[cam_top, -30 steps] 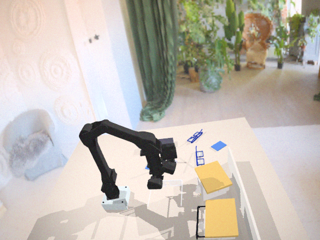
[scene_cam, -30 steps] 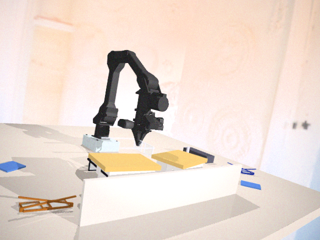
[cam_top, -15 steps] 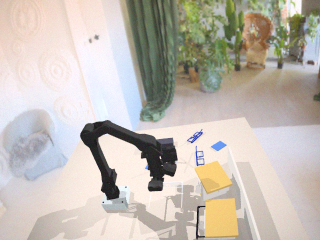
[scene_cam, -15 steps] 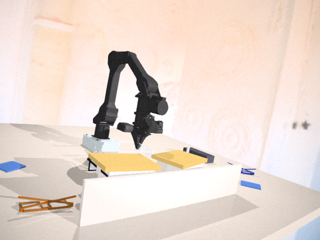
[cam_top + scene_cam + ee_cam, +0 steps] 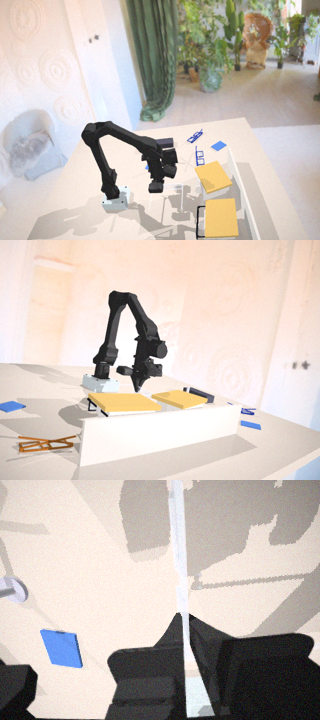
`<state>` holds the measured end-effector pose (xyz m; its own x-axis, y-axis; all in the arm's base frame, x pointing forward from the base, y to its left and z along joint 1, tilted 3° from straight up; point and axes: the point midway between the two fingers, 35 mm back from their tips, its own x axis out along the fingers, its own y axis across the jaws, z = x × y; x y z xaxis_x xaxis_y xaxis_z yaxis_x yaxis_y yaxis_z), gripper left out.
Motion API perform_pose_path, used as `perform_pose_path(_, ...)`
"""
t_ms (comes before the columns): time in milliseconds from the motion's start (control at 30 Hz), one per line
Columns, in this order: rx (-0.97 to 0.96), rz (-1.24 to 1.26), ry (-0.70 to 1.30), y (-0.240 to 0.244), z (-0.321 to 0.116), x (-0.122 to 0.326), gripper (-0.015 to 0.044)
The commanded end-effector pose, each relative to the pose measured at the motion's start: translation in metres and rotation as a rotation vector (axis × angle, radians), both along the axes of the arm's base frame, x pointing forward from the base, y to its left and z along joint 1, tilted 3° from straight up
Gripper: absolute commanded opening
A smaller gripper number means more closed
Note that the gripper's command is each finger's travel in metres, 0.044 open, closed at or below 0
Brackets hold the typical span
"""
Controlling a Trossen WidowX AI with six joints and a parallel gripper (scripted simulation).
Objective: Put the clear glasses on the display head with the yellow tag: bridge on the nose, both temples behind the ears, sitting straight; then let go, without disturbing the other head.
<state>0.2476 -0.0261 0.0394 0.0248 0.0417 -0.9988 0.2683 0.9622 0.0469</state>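
Observation:
My gripper (image 5: 137, 390) (image 5: 181, 616) is shut on the clear glasses (image 5: 182, 196) (image 5: 178, 540), which hang above the table between my base and the heads. The wrist view shows them edge-on as a pale bar running between the fingertips; the top view shows a temple. One display head, under a yellow slab (image 5: 213, 176) (image 5: 179, 398), wears no glasses that I can see. The other, under a second yellow slab (image 5: 221, 217) (image 5: 124, 401), has black glasses (image 5: 197, 222) (image 5: 89, 405) at its front. The slabs hide most of both heads. I cannot make out the tag.
A white upright panel (image 5: 242, 191) (image 5: 160, 433) stands behind the heads. Blue glasses (image 5: 196, 156) lie near the bare head, with another blue pair (image 5: 194, 138) farther off. Orange glasses (image 5: 50, 440) lie by the panel's end. A dark block (image 5: 166, 142) (image 5: 199, 394) stands beyond my gripper.

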Motion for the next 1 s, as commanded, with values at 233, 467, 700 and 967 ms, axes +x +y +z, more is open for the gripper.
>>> perform_pose_path(233,0.0,-0.003,0.014,0.001,-0.013,-0.003,0.0)
perform_pose_path(467,0.0,-0.003,0.014,0.001,-0.019,-0.004,0.0)
perform_pose_path(700,0.0,-0.003,0.014,0.001,-0.025,-0.005,0.0)
perform_pose_path(967,0.0,-0.003,0.014,0.002,-0.031,-0.006,0.0)
